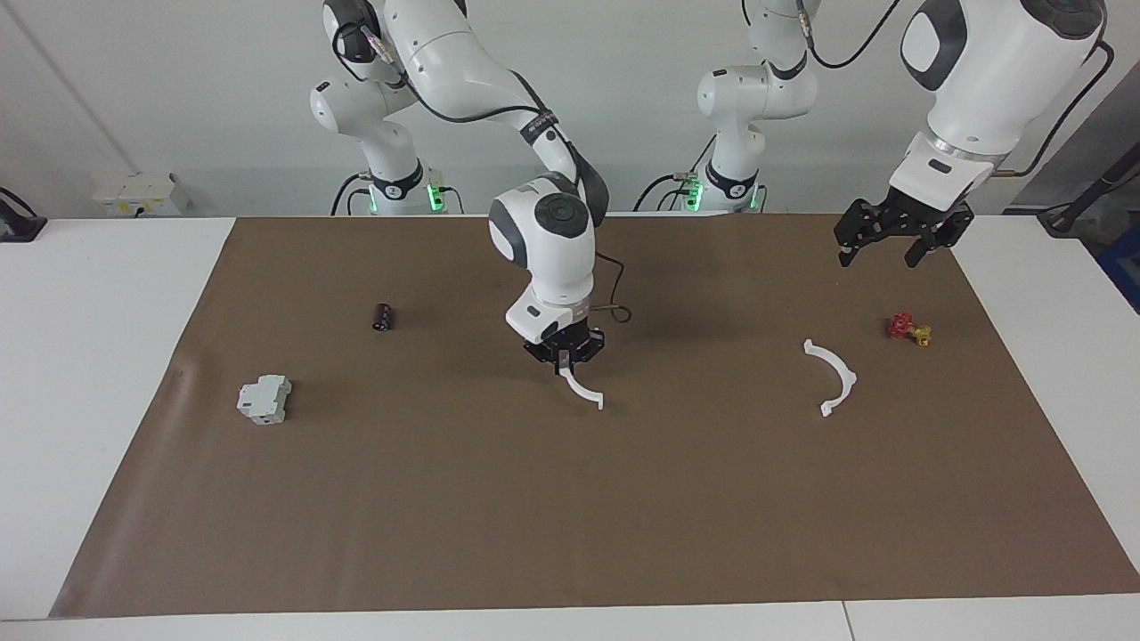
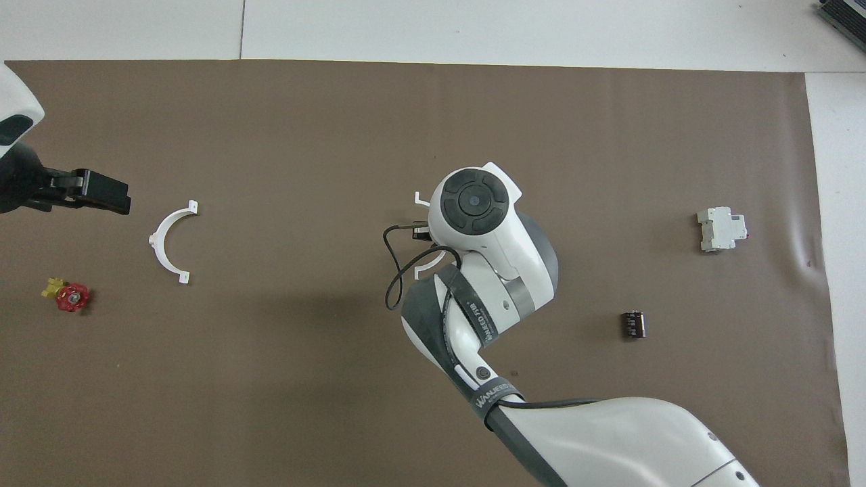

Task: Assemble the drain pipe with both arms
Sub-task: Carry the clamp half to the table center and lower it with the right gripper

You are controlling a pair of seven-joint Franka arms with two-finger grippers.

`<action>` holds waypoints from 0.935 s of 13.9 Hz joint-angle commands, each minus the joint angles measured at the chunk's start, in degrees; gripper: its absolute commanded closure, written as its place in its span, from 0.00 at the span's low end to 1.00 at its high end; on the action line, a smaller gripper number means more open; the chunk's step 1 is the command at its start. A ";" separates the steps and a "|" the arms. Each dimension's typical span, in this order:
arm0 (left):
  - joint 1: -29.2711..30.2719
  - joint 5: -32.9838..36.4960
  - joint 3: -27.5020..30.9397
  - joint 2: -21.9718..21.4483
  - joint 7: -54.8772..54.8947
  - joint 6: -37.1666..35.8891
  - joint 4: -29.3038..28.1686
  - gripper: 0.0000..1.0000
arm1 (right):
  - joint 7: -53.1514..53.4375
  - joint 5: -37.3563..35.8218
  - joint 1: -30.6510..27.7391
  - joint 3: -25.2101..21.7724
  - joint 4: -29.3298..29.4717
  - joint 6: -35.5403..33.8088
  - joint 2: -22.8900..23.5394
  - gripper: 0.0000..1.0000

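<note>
Jaws of the right gripper (image 1: 565, 353) are clamped on the middle of a white half-ring (image 1: 581, 388), which hangs below them over the middle of the brown mat (image 1: 570, 534), its free ends low and close to the mat; whether it touches I cannot tell. Holding it by the middle leaves both end tabs bare, which I judge suits mating it with its partner. Jaws of the left gripper (image 1: 875, 247) stand open and empty, raised over the mat's edge at the left arm's end, where that arm waits, probably ready to drop onto the second half-ring (image 1: 834, 377).

Going from the robots outward, a small dark cylinder (image 1: 382, 316) and a red-and-yellow valve piece (image 1: 908, 329) lie nearest. Farther out, the second half-ring lies flat beside the valve. A grey block (image 1: 264, 399) sits farther still, at the right arm's end of the surface.
</note>
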 commanded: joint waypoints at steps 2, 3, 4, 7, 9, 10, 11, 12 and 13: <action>0.22 -0.31 0.10 -1.67 -0.34 1.06 -2.06 0.00 | 2.47 -1.55 0.31 -0.12 -1.86 2.59 -0.12 1.00; 0.22 -0.31 0.01 -1.67 -0.34 1.14 -2.06 0.00 | 2.37 -1.81 0.40 -0.12 -2.56 3.65 0.06 1.00; 0.22 -0.31 0.01 -1.67 -0.34 1.14 -2.06 0.00 | 2.37 -2.17 0.49 -0.12 -2.83 4.01 0.23 1.00; 0.22 -0.31 0.10 -1.67 -0.25 1.14 -2.15 0.00 | -0.24 -2.87 1.46 -0.12 -3.01 4.01 0.32 1.00; 0.22 -0.31 0.10 -1.67 -0.25 1.14 -2.15 0.00 | -2.20 -2.87 1.46 -0.12 -3.36 4.01 0.24 1.00; 0.22 -0.31 0.01 -1.67 -0.25 1.14 -2.15 0.00 | -2.37 -2.87 1.37 -0.12 -3.45 4.10 0.24 1.00; 0.22 -0.31 0.01 -1.67 -0.25 1.14 -2.15 0.00 | -2.81 -2.87 1.37 -0.12 -3.62 4.19 0.24 1.00; 0.22 -0.31 0.01 -1.67 -0.25 1.14 -2.15 0.00 | -2.99 -2.78 1.37 -0.12 -3.97 4.62 0.24 1.00; 0.22 -0.31 0.10 -1.67 -0.25 1.14 -2.15 0.00 | -2.90 -2.70 1.46 -0.03 -4.41 5.32 0.15 1.00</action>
